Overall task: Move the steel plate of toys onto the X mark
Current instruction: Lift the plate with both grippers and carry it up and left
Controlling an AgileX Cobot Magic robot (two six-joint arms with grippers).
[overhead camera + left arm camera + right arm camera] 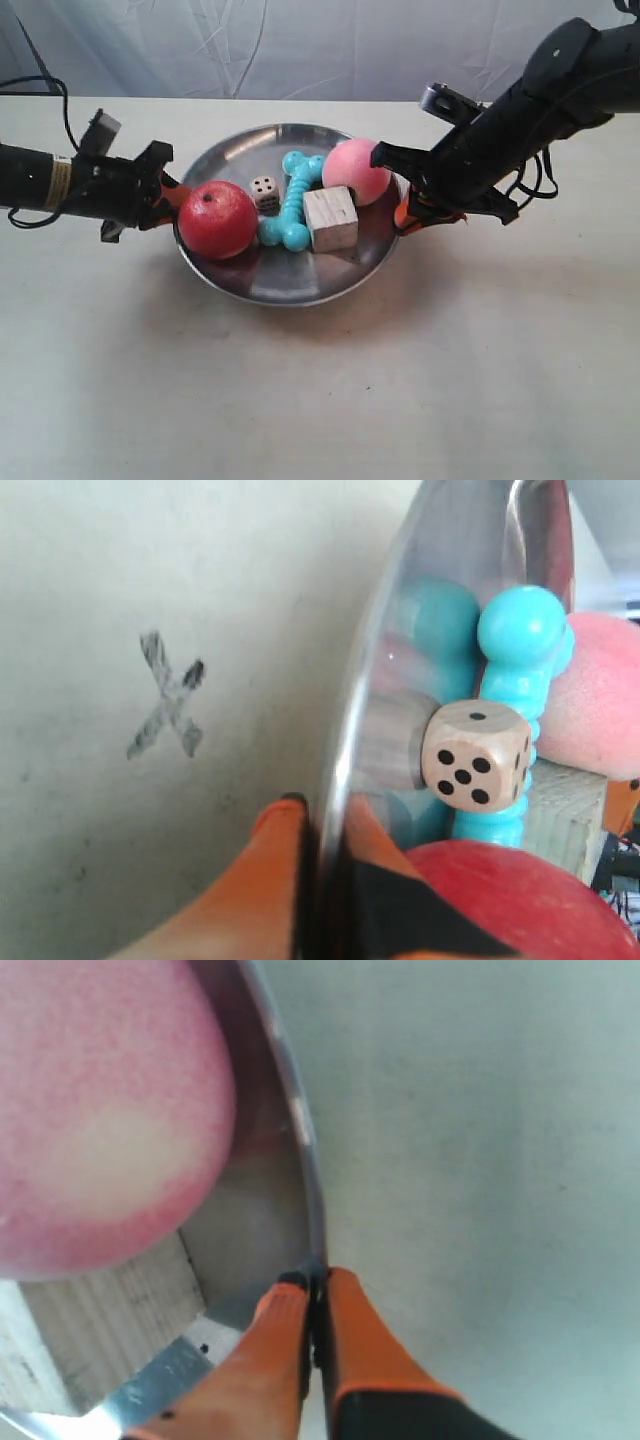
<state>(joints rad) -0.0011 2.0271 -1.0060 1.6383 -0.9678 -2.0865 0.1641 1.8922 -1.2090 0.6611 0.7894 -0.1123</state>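
Clamping opposite rims, the left gripper (320,818) and right gripper (315,1286) are found closed tight on the steel plate (290,277), which is held between them near the table's (320,400) middle with the toys (296,205) aboard. Beyond the left-held rim, the X mark (167,695) is seen outside the plate; a shift toward the left arm's side is judged necessary.
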